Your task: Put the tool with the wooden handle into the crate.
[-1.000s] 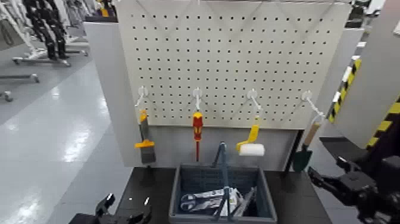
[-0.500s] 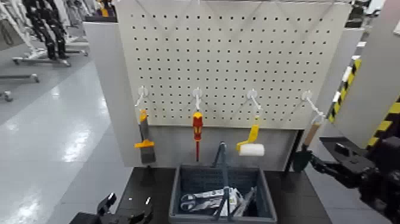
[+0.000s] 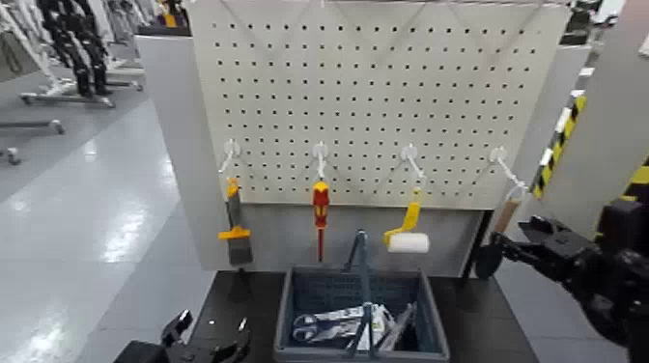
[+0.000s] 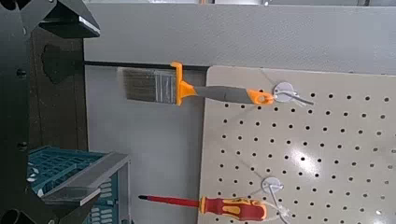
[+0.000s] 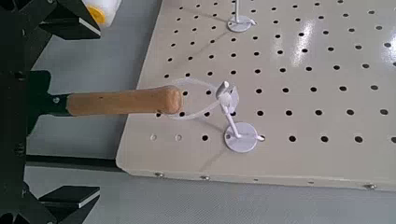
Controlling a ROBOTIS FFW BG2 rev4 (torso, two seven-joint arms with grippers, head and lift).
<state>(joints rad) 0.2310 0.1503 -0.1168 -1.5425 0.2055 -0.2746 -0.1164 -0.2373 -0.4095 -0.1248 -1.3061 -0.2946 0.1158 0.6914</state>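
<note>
Here the small hand trowel with the pale wooden handle and dark green blade (image 3: 500, 232) hangs from the rightmost white hook (image 5: 232, 114) of the white perforated pegboard (image 3: 386, 87). The right gripper (image 3: 494, 253), arm stretched out level from the right of the pegboard, sits at the blade; its fingers (image 5: 65, 19) stand wide apart, seemingly either side of it. Below the pegboard's middle rests the dark grey slatted plastic crate (image 3: 290, 314). The left gripper (image 3: 208, 340) waits low, left of the crate, fingers parted.
</note>
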